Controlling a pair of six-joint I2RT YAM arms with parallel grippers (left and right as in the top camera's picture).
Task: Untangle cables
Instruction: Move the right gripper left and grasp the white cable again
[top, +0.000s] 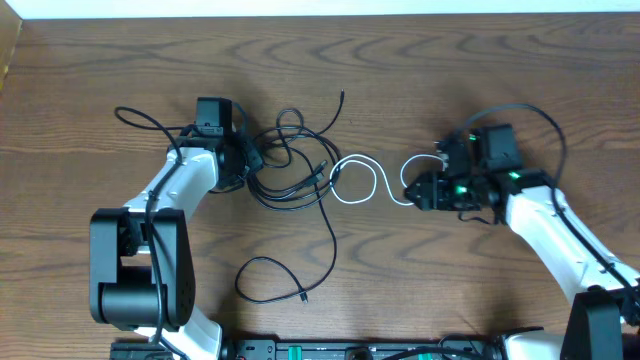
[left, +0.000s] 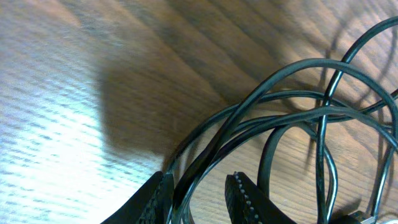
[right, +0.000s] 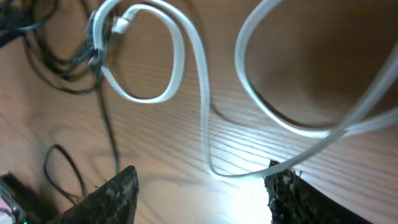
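With right gripper (right: 202, 174) open astride white cable (right: 203, 118), hold of left gripper (left: 199, 186) on black tangle (top: 285, 185) unclear, tightening under pull was feared.

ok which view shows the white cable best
overhead: most of the white cable shows, from the black cables to the right gripper. right wrist shows its loops close but cropped. left wrist shows only black cables.
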